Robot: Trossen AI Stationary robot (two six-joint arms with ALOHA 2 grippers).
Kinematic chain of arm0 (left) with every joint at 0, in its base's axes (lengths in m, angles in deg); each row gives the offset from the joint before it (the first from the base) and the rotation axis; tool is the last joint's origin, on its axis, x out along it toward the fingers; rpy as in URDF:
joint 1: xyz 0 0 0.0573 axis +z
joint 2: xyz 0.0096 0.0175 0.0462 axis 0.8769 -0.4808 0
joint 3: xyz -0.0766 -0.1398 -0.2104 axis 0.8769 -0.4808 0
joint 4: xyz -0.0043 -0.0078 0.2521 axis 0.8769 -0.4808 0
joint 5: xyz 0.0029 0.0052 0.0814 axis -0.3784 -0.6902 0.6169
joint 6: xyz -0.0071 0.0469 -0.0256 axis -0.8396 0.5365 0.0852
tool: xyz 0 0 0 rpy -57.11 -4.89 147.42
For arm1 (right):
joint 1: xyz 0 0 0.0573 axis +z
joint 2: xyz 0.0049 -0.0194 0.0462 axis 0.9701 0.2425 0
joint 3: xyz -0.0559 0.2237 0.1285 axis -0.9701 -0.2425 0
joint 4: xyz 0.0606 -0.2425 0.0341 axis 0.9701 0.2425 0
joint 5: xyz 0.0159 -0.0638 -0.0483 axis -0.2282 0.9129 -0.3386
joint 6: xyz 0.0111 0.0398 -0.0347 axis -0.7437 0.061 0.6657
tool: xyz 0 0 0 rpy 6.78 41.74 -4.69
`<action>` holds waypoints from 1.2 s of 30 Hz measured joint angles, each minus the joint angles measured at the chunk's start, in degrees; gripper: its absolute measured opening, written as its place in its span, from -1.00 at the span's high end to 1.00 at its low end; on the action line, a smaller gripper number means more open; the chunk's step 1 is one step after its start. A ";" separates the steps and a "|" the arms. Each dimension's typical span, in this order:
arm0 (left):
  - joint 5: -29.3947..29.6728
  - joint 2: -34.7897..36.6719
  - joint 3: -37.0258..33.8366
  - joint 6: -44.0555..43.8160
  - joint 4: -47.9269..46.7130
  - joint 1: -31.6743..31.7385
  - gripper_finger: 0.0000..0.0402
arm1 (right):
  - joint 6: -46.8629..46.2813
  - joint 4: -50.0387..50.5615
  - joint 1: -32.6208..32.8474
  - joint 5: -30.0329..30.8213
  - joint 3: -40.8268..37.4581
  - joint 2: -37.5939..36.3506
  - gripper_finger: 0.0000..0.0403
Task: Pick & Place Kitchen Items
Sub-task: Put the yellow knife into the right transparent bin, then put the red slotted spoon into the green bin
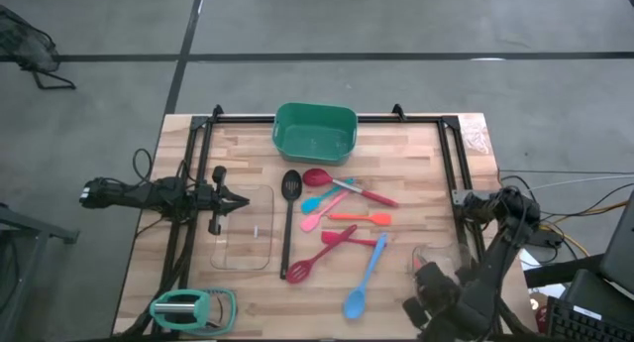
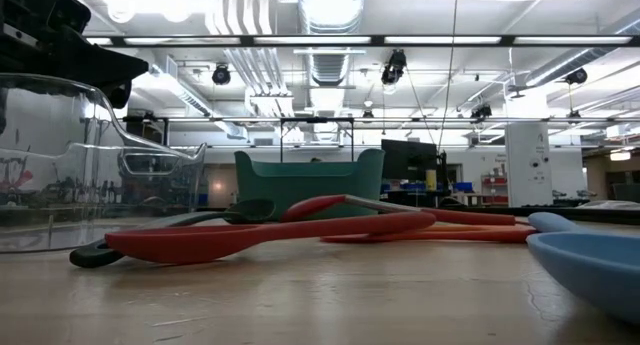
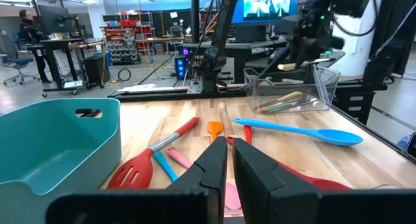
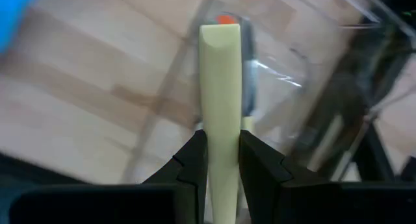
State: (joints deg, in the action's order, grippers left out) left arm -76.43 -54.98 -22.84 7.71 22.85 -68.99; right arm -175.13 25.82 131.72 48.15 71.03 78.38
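Observation:
Slim kitchen items lie flat mid-table: a long black slotted spoon, a blue spoon, a red slotted spatula, a red spoon, an orange spatula and a pink one. My right gripper is at the near right, over a clear glass tray, shut on a pale cream utensil. A few utensils lie in that tray. My left gripper waits shut and level at the table's left, touching nothing. My right gripper pinches the cream utensil's flat handle between its two fingers, which lie on its narrow edges. The fingers point steeply down and stand crosswise to the utensil. Its free end juts sideways from the fingertips, lifted clear above the glass tray.
A green tub stands at the far middle. A second clear glass tray sits below my left gripper. A teal tool lies at the near left corner. A black frame rail runs along the right side.

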 joint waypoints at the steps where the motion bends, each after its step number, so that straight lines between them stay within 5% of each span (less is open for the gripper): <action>1: 0.00 0.00 0.00 -0.01 0.00 0.02 0.84 | -0.12 0.02 0.40 -0.48 -1.28 -0.45 0.69; 11: 0.00 0.00 0.00 0.00 0.00 0.01 0.84 | -0.15 -0.29 -0.35 -1.99 -8.86 -1.06 0.68; 26: 0.00 -0.02 -0.01 -0.01 0.00 0.00 0.84 | -1.11 -1.96 -1.05 -2.75 -9.88 -1.00 0.53; 36: 0.00 -0.02 0.00 0.00 0.00 0.01 0.84 | 0.57 -1.53 -1.05 -3.65 -9.80 -0.97 0.76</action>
State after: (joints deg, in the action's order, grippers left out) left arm -76.43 -55.00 -22.84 7.70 22.85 -68.98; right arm -174.55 24.29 130.66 44.50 61.23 77.42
